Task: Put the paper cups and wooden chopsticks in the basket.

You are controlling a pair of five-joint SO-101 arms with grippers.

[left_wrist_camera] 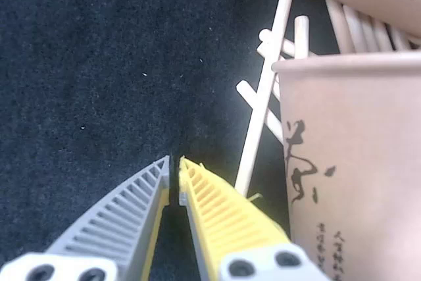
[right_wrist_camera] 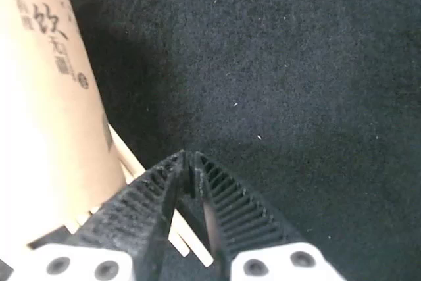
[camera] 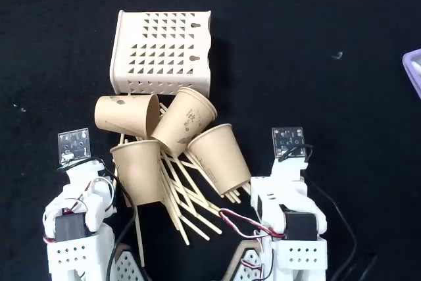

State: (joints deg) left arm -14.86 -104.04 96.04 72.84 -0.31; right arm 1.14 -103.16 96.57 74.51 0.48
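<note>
The left end effector (left_wrist_camera: 174,162) is closed to a sliver, and nothing is held between its grey and yellow fingers. It is poised low over the bare black worktop (left_wrist_camera: 85,64), just beside a paper cup (left_wrist_camera: 355,162) and a few wooden chopsticks (left_wrist_camera: 263,116).

The right end effector (right_wrist_camera: 189,157) is likewise pressed together and empty. It is next to a second paper cup (right_wrist_camera: 46,116), under which chopstick ends are tucked.

In the high view the arms are seen at 7 and 5 o'clock. They are judged to be parked, since nothing is gripped.

Four paper cups (camera: 184,120) are piled on their sides across the fanned chopsticks at the centre, so the cups would probably need lifting first.

The basket (camera: 163,51) is seen at 12 o'clock of the pile, touching or nearly touching it. It appears tipped over, and its opening cannot be made out.

A purple object (camera: 413,70) is cut off at 3 o'clock.
</note>
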